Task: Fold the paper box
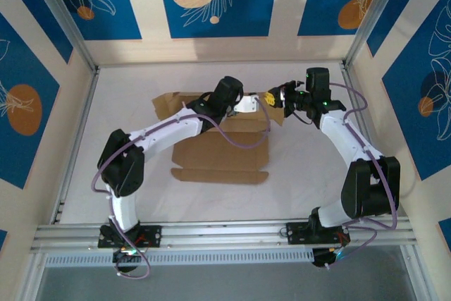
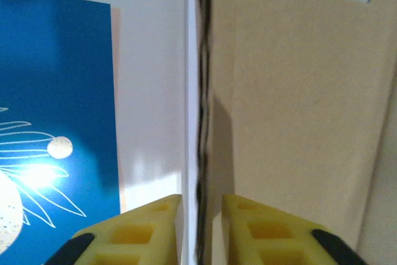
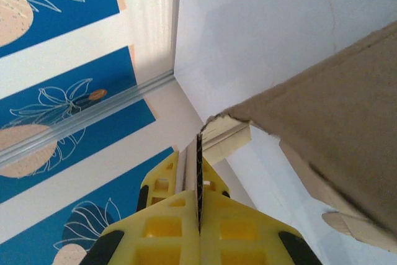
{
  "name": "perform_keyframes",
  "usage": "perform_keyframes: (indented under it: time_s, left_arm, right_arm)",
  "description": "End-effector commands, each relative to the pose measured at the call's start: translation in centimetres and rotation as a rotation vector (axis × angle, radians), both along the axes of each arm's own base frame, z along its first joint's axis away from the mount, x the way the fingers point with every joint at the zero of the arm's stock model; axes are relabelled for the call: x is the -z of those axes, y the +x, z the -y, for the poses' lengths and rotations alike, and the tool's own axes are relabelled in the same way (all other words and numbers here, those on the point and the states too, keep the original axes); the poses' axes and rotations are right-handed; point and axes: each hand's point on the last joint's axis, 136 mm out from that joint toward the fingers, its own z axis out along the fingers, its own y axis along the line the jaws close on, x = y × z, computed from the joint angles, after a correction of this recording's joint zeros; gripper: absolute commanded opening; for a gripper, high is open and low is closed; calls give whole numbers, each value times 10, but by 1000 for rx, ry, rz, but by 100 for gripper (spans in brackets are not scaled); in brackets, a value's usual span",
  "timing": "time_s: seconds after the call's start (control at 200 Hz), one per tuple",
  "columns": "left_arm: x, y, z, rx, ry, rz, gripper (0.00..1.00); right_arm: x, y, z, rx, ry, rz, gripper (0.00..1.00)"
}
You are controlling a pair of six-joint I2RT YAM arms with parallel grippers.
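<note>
While paper box (image 1: 222, 156) is lying half-folded mid-surface (image 1: 303, 188) | R jaws clenching thin flap (image 3: 335, 103) edge | L jaws standing slightly parted astride panel (image 2: 298, 122) edge, not gripping | RISK: flap tearing/slipping if R pulls w/o L support

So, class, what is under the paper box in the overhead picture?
The paper box lies on the white table, and tabletop shows around its edges. Anything beneath the cardboard is covered and cannot be seen.

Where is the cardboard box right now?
In the top view, the paper box lies mid-table between both arms; the right gripper pinches its far right flap.
</note>
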Motion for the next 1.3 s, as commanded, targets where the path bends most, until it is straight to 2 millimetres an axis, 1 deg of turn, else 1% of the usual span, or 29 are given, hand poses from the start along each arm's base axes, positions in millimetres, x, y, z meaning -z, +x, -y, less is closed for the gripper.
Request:
perform_keyframes:
  time_s: [0.0,0.07,0.18,0.275,0.345,0.39,0.445,0.48,0.53,0.575,0.66,0.715,0.745,0.795,0.845,0.885,0.925,0.965,0.975,0.985,1.0,1.045,1.096,1.131,1.181,1.211,1.251,1.296]
  left_arm:
    - [-27,1,-15,-45,-63,60,34]
    - [-24,0,-23,-53,-66,55,37]
    - [-16,0,-36,-65,-51,57,37]
    - [-10,3,-44,-82,-40,65,33]
    - [-6,3,-46,-85,-45,61,30]
    - [-6,3,-47,-96,-49,55,30]
    - [-14,1,-47,-138,-105,26,31]
    - [-25,-2,-47,-182,-186,-5,34]
    - [-41,-10,-49,-239,-316,-79,45]
    - [-50,-20,-47,-253,-399,-152,50]
    - [-68,-41,-46,-248,-515,-235,52]
    - [-73,-54,-49,-254,-592,-275,54]
    - [-80,-59,-54,-269,-647,-281,56]
    - [-86,-64,-62,-331,-749,-302,56]
    - [-91,-68,-73,-428,-870,-359,53]
    - [-90,-71,-80,-514,-983,-439,49]
    - [-87,-76,-77,-561,-1105,-550,48]
    - [-82,-80,-75,-624,-1262,-663,50]
    - [-85,-81,-74,-634,-1310,-689,51]
    - [-80,-82,-74,-654,-1341,-716,51]
    - [-82,-81,-73,-676,-1418,-754,53]
    - [-71,-80,-73,-774,-1601,-870,53]
    - [-59,-77,-72,-861,-1756,-971,54]
    - [-54,-72,-71,-903,-1835,-1012,56]
    - [-46,-64,-70,-940,-1898,-1042,66]
    - [-42,-58,-70,-964,-1926,-1062,69]
    - [-33,-51,-72,-1023,-1977,-1108,70]
    - [-28,-43,-71,-1052,-2037,-1154,70]
  right_arm:
    - [-6,-1,13,23,8,16,0]
    - [-7,0,16,25,13,15,0]
    - [-6,1,17,9,32,11,0]
    - [-5,2,18,4,38,9,0]
    - [-6,3,17,-5,45,12,0]
    - [-6,3,17,-10,48,13,0]
    - [-6,3,17,-13,48,14,0]
    - [-6,3,18,-13,46,18,0]
    - [-6,4,18,-16,42,21,0]
    - [-6,4,18,-17,38,23,0]
    - [-4,5,19,-23,30,24,0]
    - [-3,5,20,-24,26,25,0]
    - [-4,6,20,-28,24,31,0]
    - [-2,6,20,-30,20,31,0]
    - [-1,6,20,-31,18,32,0]
    - [1,6,20,-31,20,30,0]
    - [1,5,19,-31,22,30,0]
    - [2,5,19,-30,22,32,0]
    - [2,5,19,-32,22,33,0]
    - [2,5,18,-32,23,32,0]
    - [2,5,18,-31,22,32,0]
    - [3,5,17,-34,20,32,0]
    - [2,5,17,-34,19,34,0]
    - [2,4,16,-36,18,36,0]
    - [1,4,15,-37,17,36,0]
    - [1,3,15,-38,17,37,0]
    - [0,3,14,-41,15,41,0]
    - [-2,2,14,-42,13,44,0]
